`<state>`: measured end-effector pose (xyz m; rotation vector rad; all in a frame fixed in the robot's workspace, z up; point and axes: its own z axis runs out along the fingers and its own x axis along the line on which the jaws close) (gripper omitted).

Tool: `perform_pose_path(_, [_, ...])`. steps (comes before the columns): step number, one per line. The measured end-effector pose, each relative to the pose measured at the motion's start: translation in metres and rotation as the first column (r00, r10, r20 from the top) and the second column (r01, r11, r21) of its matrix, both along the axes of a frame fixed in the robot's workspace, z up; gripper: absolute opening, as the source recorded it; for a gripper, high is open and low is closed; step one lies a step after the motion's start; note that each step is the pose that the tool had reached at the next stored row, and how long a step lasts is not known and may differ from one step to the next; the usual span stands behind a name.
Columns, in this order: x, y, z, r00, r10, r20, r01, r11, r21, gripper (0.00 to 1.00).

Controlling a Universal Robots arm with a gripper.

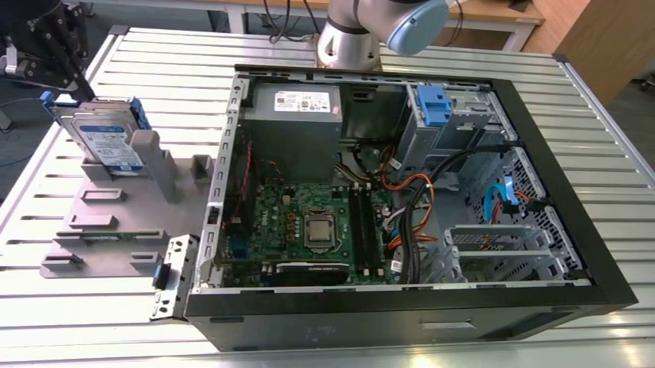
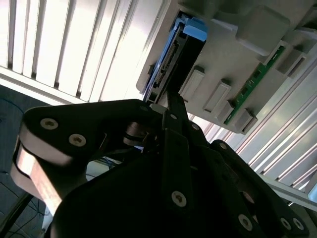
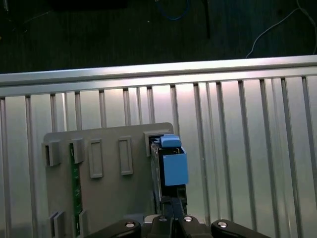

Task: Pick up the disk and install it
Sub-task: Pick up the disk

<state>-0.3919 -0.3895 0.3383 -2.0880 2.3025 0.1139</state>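
The flat silver-grey disk (image 1: pixel 107 146), white-and-blue-labelled in its blue plastic frame, stands on edge in a far slot of the grey slotted plastic stand (image 1: pixel 113 222), on the exterior view's left of the open black computer case (image 1: pixel 573 253), while the black gripper (image 1: pixel 70 89), its fingers drawn together, hangs right at the disk's far end.

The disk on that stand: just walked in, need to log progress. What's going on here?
The robot arm's gripper is right by the upper end of the disk, which stands upright in the grey stand on the slatted table. Whether it has a grip, I cannot tell. The open computer case lies beside the stand; the disk is not installed yet.
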Motion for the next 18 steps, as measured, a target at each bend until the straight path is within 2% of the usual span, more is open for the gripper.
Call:
perform_pose_path(5, [0.0001,0.0003,-0.0037,0.9994,-0.034,-0.0005,0.034,0.9994,-0.0001,0.11])
perform_pose_path(9, [0.0000,0.0023,-0.0039,0.9994,-0.036,-0.0002,0.036,0.9994,-0.0001,0.11])
perform_pose_path(17, [0.0000,0.0030,-0.0039,0.9994,-0.036,-0.0003,0.036,0.9994,-0.0001,0.11])
perform_pose_path(18, [0.0000,0.0031,-0.0039,0.9994,-0.036,-0.0003,0.036,0.9994,-0.0001,0.17])
